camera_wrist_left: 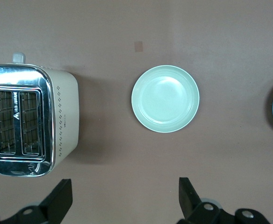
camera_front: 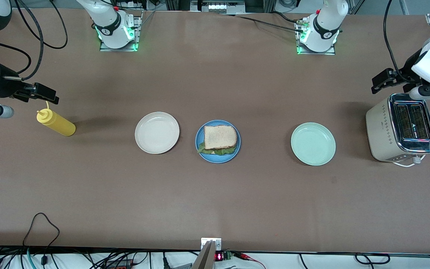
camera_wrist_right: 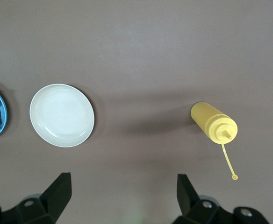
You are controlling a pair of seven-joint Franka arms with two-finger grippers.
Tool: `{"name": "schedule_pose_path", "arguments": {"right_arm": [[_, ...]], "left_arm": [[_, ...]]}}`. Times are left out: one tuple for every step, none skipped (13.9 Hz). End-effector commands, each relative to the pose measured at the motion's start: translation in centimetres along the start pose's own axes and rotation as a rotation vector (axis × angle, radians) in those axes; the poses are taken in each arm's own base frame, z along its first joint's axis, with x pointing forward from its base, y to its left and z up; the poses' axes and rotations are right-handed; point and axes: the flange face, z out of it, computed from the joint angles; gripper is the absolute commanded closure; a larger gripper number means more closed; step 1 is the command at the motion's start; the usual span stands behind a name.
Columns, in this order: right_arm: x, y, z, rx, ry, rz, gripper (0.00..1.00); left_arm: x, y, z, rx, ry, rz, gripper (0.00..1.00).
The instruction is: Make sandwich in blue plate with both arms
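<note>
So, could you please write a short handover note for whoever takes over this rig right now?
Left gripper: open, holding nothing, waiting in the air over the toaster at the left arm's end of the table.
Right gripper: open, holding nothing, waiting up beside the yellow squeeze bottle at the right arm's end.
Sandwich: assembled on the blue plate mid-table, top slice on, lettuce showing at the edge nearer the front camera.
Cream-white plate and mint-green plate: nothing on them, one each side of the blue plate.
Done: the sandwich looks built.
Left: apparently nothing; check that the top slice sits square.
</note>
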Motion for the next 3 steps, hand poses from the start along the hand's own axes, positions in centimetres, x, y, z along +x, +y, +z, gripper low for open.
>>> {"name": "schedule_pose_path", "arguments": {"right_arm": [[-0.02,0.18,-0.43,0.017,-0.003,0.017,0.0],[-0.02,0.19,-0.43,0.017,-0.003,0.017,0.0],[-0.02,0.19,-0.43,0.017,-0.003,0.017,0.0]], "left_arm": [[-0.55,-0.55,-0.13,0.014,0.014,0.03,0.0],[-0.57,-0.54,-0.11,0.012,0.012,0.03,0.0],[-0.57,-0.47,-0.12,0.014,0.012,0.033,0.0]]}}
